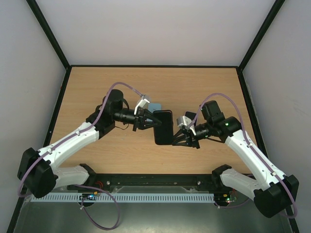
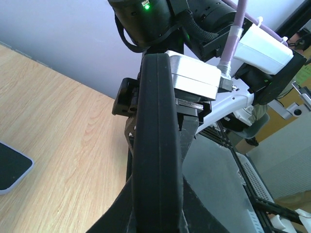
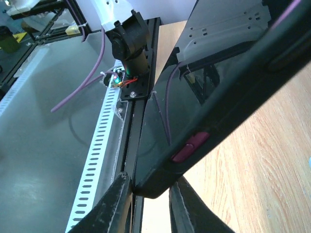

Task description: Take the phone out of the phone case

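Grey perforated cable strip (image 1: 146,197) and black frame rail (image 1: 150,182) run along the near edge, with the arm bases at either end. White-and-black left arm (image 1: 73,141) reaches in from the near left and white-and-black right arm (image 1: 248,150) from the near right, each trailing a purple cable (image 1: 124,85). They meet over the middle of the light wooden bench (image 1: 97,87). Between them is the glossy black phone (image 1: 163,127), face up and long axis running near to far. It is seated in its matte black phone case (image 3: 218,121), whose rim wraps the screen edge. A small maroon side button (image 3: 190,145) shows on that rim. Right jaws are closed on the phone's near right corner, one dark finger pressed either side of it in the right wrist view. Left jaws are closed on the far left edge, and the left wrist view shows the case edge-on, clamped between them. The phone is clear of the bench. A green indicator light (image 1: 226,124) glows on the right wrist. Just beyond the left jaws a small flat pale blue slab (image 1: 154,106) lies on the bench near the phone's far left corner, apart from it. The dark-faced slab in the left wrist view is another one, just beyond the right jaws. Beyond it are bare wood, a black frame and plain white walls (image 1: 155,29).
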`<state>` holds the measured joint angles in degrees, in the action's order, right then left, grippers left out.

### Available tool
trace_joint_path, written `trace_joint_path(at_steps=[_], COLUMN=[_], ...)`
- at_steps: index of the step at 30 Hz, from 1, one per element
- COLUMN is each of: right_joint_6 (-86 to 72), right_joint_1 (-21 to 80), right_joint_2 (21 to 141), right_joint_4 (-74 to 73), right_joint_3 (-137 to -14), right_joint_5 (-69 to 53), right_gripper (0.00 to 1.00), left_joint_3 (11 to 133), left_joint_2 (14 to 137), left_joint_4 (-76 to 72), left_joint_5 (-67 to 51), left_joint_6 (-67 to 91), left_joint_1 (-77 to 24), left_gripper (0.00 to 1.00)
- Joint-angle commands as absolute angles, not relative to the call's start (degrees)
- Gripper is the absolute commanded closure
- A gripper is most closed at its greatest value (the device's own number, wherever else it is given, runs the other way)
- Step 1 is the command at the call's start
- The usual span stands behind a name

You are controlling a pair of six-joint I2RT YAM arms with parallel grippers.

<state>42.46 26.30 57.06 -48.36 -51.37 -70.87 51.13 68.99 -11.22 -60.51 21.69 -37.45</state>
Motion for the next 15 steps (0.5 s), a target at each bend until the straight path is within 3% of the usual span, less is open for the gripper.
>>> trace_joint_path(at_steps=[1,5,15], right_joint_6=[46.98,49.52,51.65], right_joint_1=[26.78,26.77,26.76], right_joint_2=[56.79,56.28,54.13], right_joint_4=[-48.91,-47.53,-44.37], right_joint_3=[-52.14,-49.85,-48.44], right_joint_5=[-69.73,-68.22,-62.35], right_gripper=[0.84,0.85,0.78], left_joint_3=[52.27,52.46,51.86], left_joint_2=[69.71,69.75,69.26], left_joint_4=[-14.67,-16.1,-21.49], left_joint_5=[-63.83,-65.5,-68.86], left_joint_6=[23.7,27.21,36.69], left_joint_1=[-38.11,-39.03,-42.35], left_gripper=[0.98,0.98,0.97])
